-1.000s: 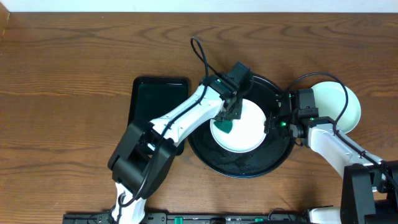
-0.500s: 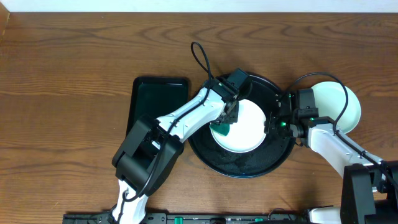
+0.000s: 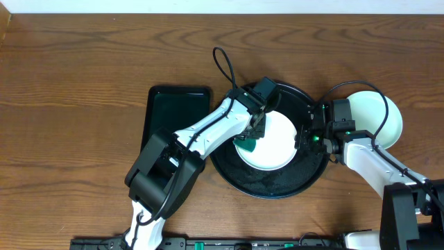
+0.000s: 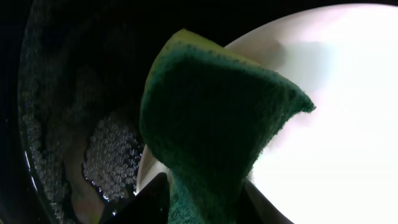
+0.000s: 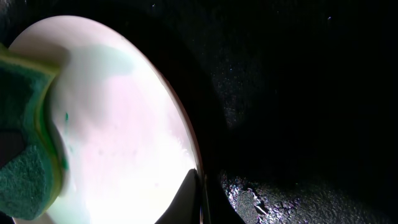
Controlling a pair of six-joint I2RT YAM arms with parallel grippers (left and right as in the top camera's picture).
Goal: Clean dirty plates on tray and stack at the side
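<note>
place: robot lab bench | signs: left arm [image 3: 208, 128] and right arm [image 3: 371, 158] mounted at a bare wood-grain desk [image 3: 69, 76] | loose cable [image 3: 220, 59] | black rail [image 3: 208, 244] along front edge | tray [image 3: 267, 186] between arms

A wooden table [image 3: 76, 104] fills the overhead view, its top a warm reddish brown with dark grain running left to right. Beyond its far edge lies a narrow pale strip [image 3: 222, 5], wall or floor, impossible to tell. A lighter wooden corner [image 3: 3, 28] shows far left. Light falls evenly, shadows soft
</note>
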